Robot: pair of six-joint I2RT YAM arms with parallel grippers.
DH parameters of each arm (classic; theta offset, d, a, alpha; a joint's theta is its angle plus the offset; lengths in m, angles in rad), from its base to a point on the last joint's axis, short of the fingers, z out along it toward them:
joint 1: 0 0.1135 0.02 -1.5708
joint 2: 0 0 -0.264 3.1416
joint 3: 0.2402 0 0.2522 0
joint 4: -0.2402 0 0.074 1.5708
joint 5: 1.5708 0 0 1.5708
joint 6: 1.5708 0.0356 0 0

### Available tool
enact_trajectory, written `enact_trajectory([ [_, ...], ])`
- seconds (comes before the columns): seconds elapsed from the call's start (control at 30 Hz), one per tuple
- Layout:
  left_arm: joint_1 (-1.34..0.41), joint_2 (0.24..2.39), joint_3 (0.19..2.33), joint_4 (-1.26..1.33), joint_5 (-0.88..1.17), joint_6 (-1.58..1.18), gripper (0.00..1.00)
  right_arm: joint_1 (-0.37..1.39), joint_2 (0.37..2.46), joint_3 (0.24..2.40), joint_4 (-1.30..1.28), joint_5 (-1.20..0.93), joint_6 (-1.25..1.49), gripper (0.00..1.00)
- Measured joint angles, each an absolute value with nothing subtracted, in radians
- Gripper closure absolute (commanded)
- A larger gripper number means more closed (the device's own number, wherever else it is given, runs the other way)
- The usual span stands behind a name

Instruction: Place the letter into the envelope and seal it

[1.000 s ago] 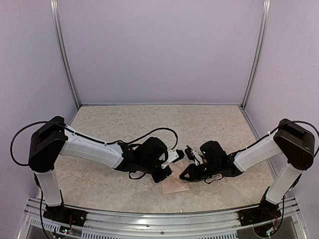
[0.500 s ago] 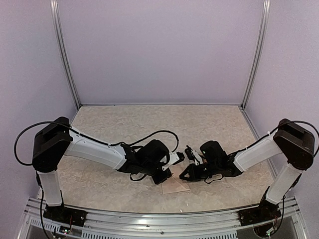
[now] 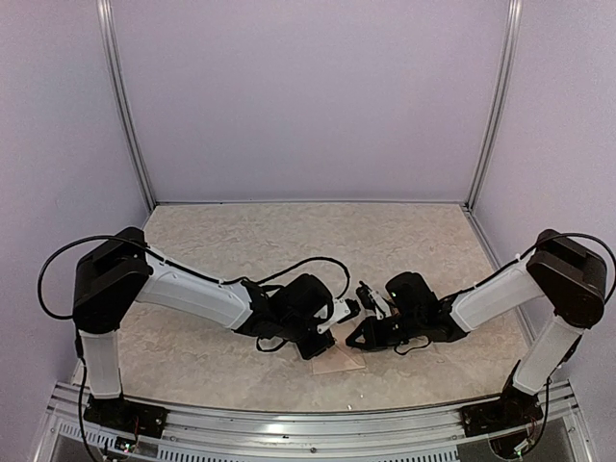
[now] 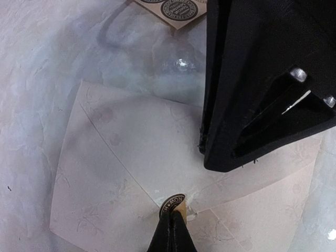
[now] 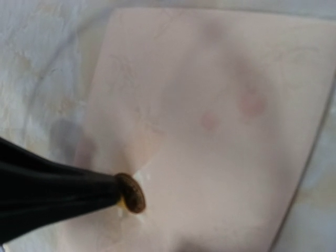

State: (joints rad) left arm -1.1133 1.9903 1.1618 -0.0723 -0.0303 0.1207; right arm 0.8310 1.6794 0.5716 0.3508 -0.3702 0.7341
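The pale tan envelope (image 4: pixel 115 173) lies flat with its pointed flap folded down; it also shows in the right wrist view (image 5: pixel 220 131) and the top view (image 3: pixel 339 361). The letter is hidden. My left gripper (image 4: pixel 171 223) is shut on a round brown sticker (image 4: pixel 173 203), held edge-on and touching the flap's tip. The right wrist view shows that sticker (image 5: pixel 131 192) on the left gripper's black fingers (image 5: pixel 58 194). My right gripper (image 4: pixel 218 157) looks shut and rests its tip on the envelope just right of the flap's tip. In the top view both grippers, left (image 3: pixel 322 339) and right (image 3: pixel 358 334), meet over the envelope.
The tan sheet of round brown stickers (image 4: pixel 176 8) lies just beyond the envelope. The marbled tabletop (image 3: pixel 289 241) stretches to the back wall. The two arms lie low, close together near the front edge.
My left arm has shifted a little right and lower, bringing the sticker down to the flap's tip. The right arm has not moved.
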Motion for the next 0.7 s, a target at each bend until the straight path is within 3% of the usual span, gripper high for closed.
enact_trajectory([
  [0.37,-1.113,1.999,1.170,-0.082,-0.030,0.116,1.00,0.831,1.657,0.562,0.367,-0.384,0.764,0.84],
  [0.7,-1.113,1.999,1.170,-0.083,-0.030,0.112,1.00,0.831,1.640,0.542,0.469,-0.405,0.821,0.98],
])
